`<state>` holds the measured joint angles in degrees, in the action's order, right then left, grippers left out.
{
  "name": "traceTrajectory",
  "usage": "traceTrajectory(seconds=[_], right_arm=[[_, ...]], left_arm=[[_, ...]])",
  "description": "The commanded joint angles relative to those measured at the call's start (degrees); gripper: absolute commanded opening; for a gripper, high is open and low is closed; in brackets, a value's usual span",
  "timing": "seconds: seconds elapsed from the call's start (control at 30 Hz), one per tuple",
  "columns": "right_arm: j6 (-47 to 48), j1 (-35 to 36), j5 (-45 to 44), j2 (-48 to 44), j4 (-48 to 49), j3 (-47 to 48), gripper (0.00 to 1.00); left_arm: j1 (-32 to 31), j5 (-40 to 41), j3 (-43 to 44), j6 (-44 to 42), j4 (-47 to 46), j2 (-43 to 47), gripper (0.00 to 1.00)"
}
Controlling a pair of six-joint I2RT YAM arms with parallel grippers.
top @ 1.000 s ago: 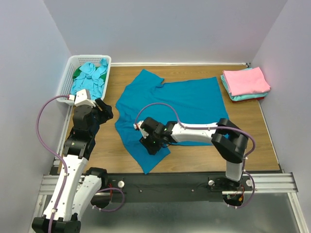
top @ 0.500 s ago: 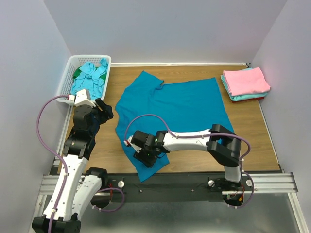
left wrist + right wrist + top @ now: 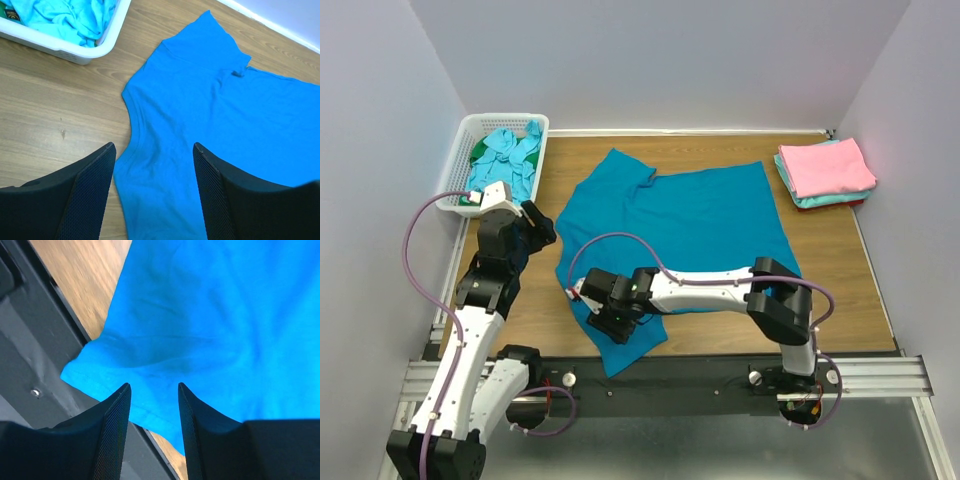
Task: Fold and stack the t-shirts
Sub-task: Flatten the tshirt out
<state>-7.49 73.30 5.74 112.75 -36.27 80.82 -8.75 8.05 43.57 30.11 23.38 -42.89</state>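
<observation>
The deep teal-blue t-shirt (image 3: pixel 690 215) lies spread flat on the wooden table, one sleeve toward the basket and one sleeve (image 3: pixel 625 345) reaching the front edge. My right gripper (image 3: pixel 603 318) hangs open just above that near sleeve (image 3: pixel 150 365), holding nothing. My left gripper (image 3: pixel 533 232) is open and empty above the table at the shirt's left edge (image 3: pixel 150 165). A folded stack with a pink shirt (image 3: pixel 825 168) on pale turquoise ones sits at the far right. Aqua and green shirts (image 3: pixel 505 160) lie crumpled in the basket.
The white slotted basket (image 3: pixel 460 165) stands at the back left; it also shows in the left wrist view (image 3: pixel 75 47). The black front rail (image 3: pixel 30 365) runs right beside the near sleeve. White walls close in the table on three sides.
My right gripper has slid left and toward the front along the shirt, to above the near sleeve. My left arm has barely moved. The shirt's near corner has been dragged a little.
</observation>
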Motion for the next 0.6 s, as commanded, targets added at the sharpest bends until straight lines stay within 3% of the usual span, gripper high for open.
traceTrajectory(seconds=[0.0, 0.17, 0.33, 0.47, 0.57], right_arm=[[-1.03, -2.18, -7.13, -4.98, -1.61, 2.68, 0.50], [-4.29, -9.56, -10.83, -10.08, -1.61, -1.35, 0.50], [-10.00, -21.77, -15.23, -16.06, -1.35, -8.03, 0.50], [-13.51, -30.39, -16.20, -22.99, 0.06, -13.74, 0.50], [-14.66, -36.28, -13.40, -26.51, 2.60, -17.53, 0.50]], left_arm=[[-0.30, -1.46, -0.59, 0.48, -1.23, -2.36, 0.71], [-0.39, -2.78, -0.77, 0.22, -3.51, -5.79, 0.71], [-0.65, -4.80, 2.04, -1.10, -7.37, -12.72, 0.68], [-3.02, -6.47, 8.18, -1.54, -12.21, -23.44, 0.64], [-7.75, -5.77, 18.96, -3.91, -12.65, -37.12, 0.61]])
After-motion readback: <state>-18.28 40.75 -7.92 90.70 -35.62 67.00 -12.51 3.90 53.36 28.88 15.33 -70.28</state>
